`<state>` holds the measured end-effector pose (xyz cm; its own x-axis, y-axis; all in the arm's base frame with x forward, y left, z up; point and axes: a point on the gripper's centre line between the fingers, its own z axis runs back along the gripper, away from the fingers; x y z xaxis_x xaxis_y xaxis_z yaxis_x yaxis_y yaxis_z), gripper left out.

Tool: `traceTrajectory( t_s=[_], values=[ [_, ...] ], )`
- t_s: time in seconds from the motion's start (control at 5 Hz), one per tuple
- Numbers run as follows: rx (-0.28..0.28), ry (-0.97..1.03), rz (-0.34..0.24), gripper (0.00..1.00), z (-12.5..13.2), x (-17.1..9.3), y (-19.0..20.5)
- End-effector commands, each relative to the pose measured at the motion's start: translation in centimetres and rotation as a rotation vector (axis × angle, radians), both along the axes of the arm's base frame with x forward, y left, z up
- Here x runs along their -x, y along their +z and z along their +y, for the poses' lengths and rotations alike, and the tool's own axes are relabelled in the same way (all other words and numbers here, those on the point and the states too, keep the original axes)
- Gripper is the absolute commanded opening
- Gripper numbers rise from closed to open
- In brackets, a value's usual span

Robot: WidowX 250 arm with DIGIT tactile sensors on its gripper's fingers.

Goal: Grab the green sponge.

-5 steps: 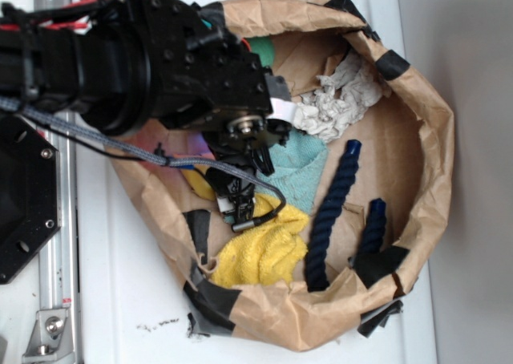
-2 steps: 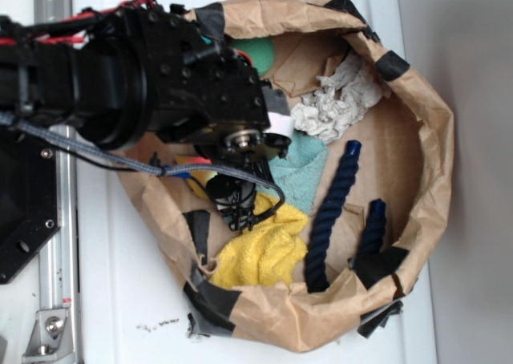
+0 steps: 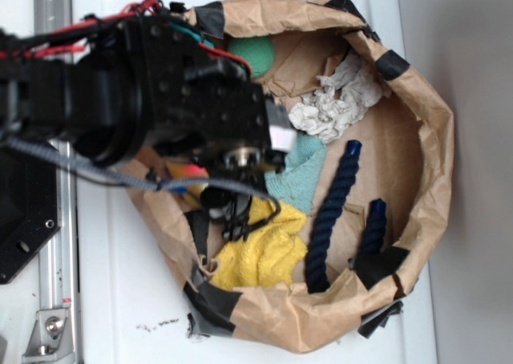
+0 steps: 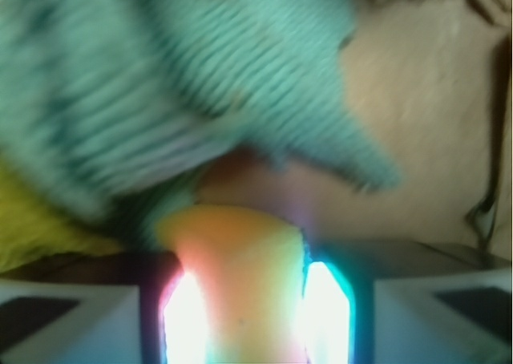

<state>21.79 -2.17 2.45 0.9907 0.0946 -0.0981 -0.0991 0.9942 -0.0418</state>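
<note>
Green sponge [image 3: 255, 54] lies apart from end effector [image 3: 228, 220].

The setting looks like a robotics lab or test bench rather than a home. A plain white desk [image 3: 120, 292] carries a makeshift bin [image 3: 433, 115] made of crumpled brown paper patched with black tape [image 3: 210, 300]. A metal rail [image 3: 50, 244] runs along the desk's edge beside a black mounting plate [image 3: 24, 196]. The black arm [image 3: 104, 99] trails exposed red wires [image 3: 128, 13] and a braided cable [image 3: 88, 170].
</note>
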Motion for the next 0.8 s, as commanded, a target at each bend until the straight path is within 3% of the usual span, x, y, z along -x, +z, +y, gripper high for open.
traceTrajectory(
  t_s=[0.0, 0.2, 0.4, 0.6],
  values=[
    [-0.126, 0.077, -0.210, 0.00, 2.7, -0.8, 10.1],
    [-0.150, 0.107, -0.265, 0.00, 2.8, -2.5, 15.2],
    [-0.151, 0.091, -0.247, 0.00, 2.1, -3.6, 17.7],
    [-0.150, 0.085, -0.237, 0.00, 2.0, -3.4, 16.6]
  ],
)
